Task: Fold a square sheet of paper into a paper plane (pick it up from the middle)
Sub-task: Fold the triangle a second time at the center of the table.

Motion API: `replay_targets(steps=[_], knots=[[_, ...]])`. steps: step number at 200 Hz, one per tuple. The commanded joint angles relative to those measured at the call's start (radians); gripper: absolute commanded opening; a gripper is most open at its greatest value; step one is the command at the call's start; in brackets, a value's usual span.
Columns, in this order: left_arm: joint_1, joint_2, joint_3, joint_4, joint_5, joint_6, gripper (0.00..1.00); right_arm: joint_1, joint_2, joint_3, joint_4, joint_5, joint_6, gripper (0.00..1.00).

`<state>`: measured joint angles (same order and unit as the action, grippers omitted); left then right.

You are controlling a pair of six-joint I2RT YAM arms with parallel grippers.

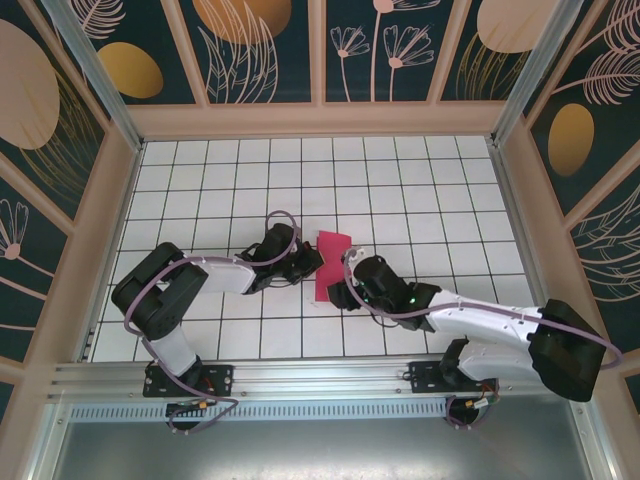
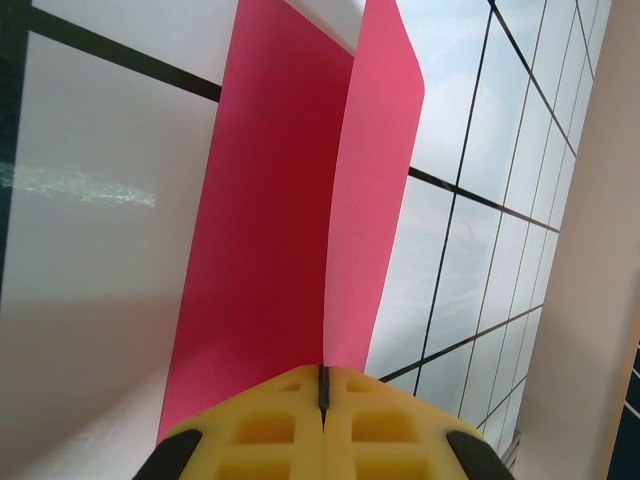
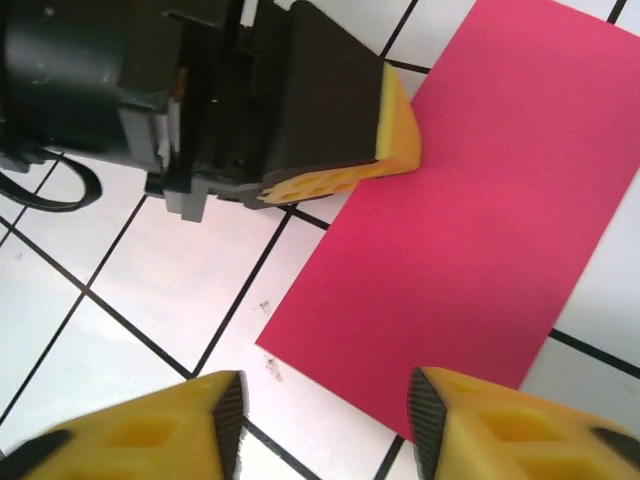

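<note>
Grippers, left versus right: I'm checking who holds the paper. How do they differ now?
The left gripper is clamped shut on the folded pink paper; the right gripper stands open, holding nothing. The left gripper sits at the paper's edge; the right gripper is poised over one corner. Both are yellow-tipped.

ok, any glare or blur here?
Left wrist: glare streak on the white tiles, folded pink paper darker inside its crease, left jaws soft. Right wrist: paper sharp, evenly lit; right jaws slightly blurred. Top external: even light, soft shadows.
</note>
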<state>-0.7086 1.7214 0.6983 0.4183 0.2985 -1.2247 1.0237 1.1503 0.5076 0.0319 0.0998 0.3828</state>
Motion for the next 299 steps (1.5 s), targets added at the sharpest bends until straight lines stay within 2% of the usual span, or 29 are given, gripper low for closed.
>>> replay_targets(steps=[1, 24, 59, 70, 92, 118, 181, 224, 281, 291, 299], knots=[[0.003, -0.013, 0.023, -0.006, 0.001, -0.002, 0.0, 0.037, 0.033, 0.037, -0.012, 0.139, -0.059, 0.63], [0.003, -0.013, 0.034, -0.008, 0.007, 0.003, 0.0, 0.077, 0.104, 0.079, -0.037, 0.157, -0.103, 0.61], [0.003, 0.016, 0.044, -0.015, 0.008, 0.005, 0.0, 0.135, 0.193, 0.119, -0.015, 0.2, -0.166, 0.7], [0.003, 0.015, 0.045, -0.017, 0.008, 0.007, 0.0, 0.143, 0.219, 0.13, -0.015, 0.258, -0.168, 0.71], [0.003, 0.02, 0.044, -0.024, 0.011, 0.013, 0.0, 0.144, 0.267, 0.152, -0.017, 0.355, -0.19, 0.7], [0.004, 0.028, 0.049, -0.022, 0.022, 0.014, 0.0, 0.144, 0.309, 0.16, 0.02, 0.357, -0.227, 0.67], [0.004, 0.032, 0.072, -0.067, 0.012, 0.04, 0.0, 0.144, 0.357, 0.194, 0.017, 0.351, -0.236, 0.46], [0.004, 0.026, 0.078, -0.09, 0.002, 0.053, 0.0, 0.141, 0.357, 0.207, -0.005, 0.367, -0.233, 0.24], [0.004, 0.024, 0.09, -0.104, 0.003, 0.059, 0.0, 0.124, 0.397, 0.246, -0.044, 0.323, -0.203, 0.01], [0.004, 0.021, 0.094, -0.109, -0.001, 0.063, 0.0, 0.12, 0.403, 0.254, -0.053, 0.317, -0.193, 0.0], [0.005, 0.018, 0.098, -0.118, -0.004, 0.067, 0.05, 0.117, 0.404, 0.259, -0.06, 0.313, -0.181, 0.0]])
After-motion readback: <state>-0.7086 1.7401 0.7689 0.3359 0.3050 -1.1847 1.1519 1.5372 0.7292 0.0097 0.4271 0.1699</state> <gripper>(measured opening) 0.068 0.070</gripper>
